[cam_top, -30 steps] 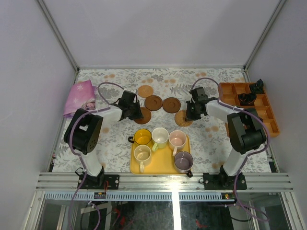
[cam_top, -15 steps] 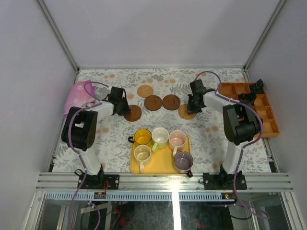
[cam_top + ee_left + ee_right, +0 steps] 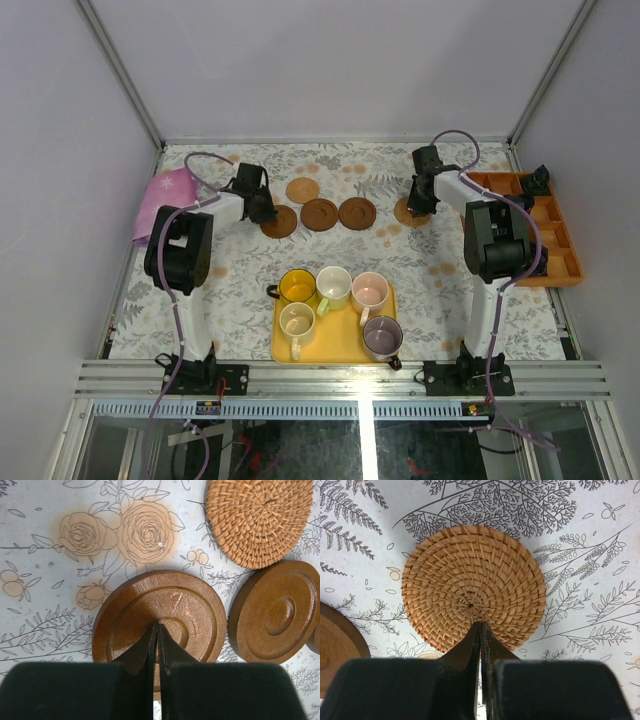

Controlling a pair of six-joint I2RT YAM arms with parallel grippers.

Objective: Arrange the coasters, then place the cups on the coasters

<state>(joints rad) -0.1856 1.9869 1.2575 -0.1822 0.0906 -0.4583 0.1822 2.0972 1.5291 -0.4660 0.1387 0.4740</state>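
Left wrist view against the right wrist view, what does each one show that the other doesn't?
Left wrist only: the left tool over a grooved dark brown coaster, a second dark brown coaster beside it, and a far woven coaster. Right wrist only: the right tool over another woven tan coaster. Both: a shut tool tip over a coaster's middle, on the floral table cover.

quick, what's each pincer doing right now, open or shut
left pincer: closed, tips on the dark brown coaster, gripping nothing
right pincer: closed, tips on the woven tan coaster, gripping nothing
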